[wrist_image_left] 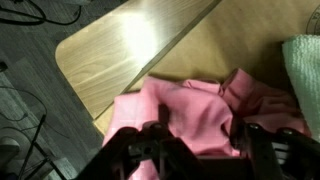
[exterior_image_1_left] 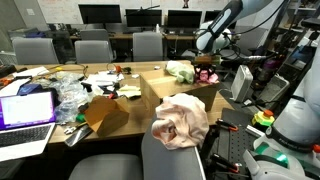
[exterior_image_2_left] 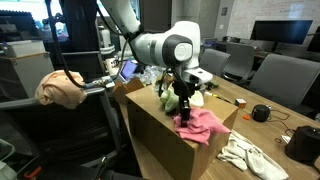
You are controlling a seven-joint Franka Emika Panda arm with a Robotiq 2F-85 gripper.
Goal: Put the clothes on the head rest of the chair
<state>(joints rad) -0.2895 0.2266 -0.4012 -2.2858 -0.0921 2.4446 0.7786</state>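
Already down at the pink cloth point(wrist_image_left: 190, 105), which lies crumpled on the cardboard box point(exterior_image_2_left: 150, 135), the gripper point(wrist_image_left: 200, 145) is closing its jaws on the fabric, while the chair point(exterior_image_1_left: 172, 160) stands well apart.

1. Clothes first, and I count four: a peach piece point(exterior_image_2_left: 60, 88), a pink piece point(exterior_image_2_left: 203, 126), a pale green piece point(exterior_image_2_left: 167, 99) and a white piece point(exterior_image_2_left: 245, 155).
2. Chairs, four in an exterior view: three back-row chairs point(exterior_image_1_left: 93, 50) and one front chair point(exterior_image_1_left: 170, 158).
3. Cardboard boxes, two: a small box point(exterior_image_1_left: 105, 115) and a big box point(exterior_image_1_left: 155, 90).
4. One laptop point(exterior_image_1_left: 25, 108).
5. One robot arm point(exterior_image_2_left: 150, 45).
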